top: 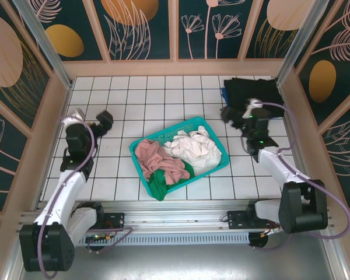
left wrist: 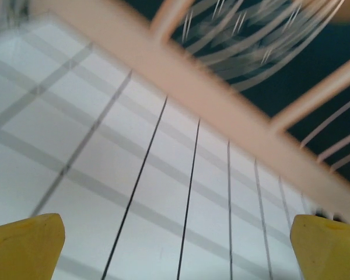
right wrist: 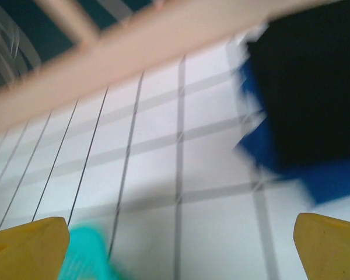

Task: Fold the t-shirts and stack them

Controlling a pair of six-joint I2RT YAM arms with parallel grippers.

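Currently my left fingers (left wrist: 24, 246) and right fingers (right wrist: 329, 245) stand wide, empty. A pink shirt (top: 154, 154), white shirt (top: 192, 146) and green shirt (top: 158, 185) sit in the basket (top: 166, 129); a black shirt (top: 254, 90), seemingly atop a blue shirt (right wrist: 332, 181), lies far right on the bench (top: 134, 99).

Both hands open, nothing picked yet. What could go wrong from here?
1. The pink t-shirt, white t-shirt and green t-shirt lie tangled in the basket; pulling one may drag another out or tip the basket.
2. The right hand hovers close to the black t-shirt stacked on the blue t-shirt; a careless swing could muss that stack.
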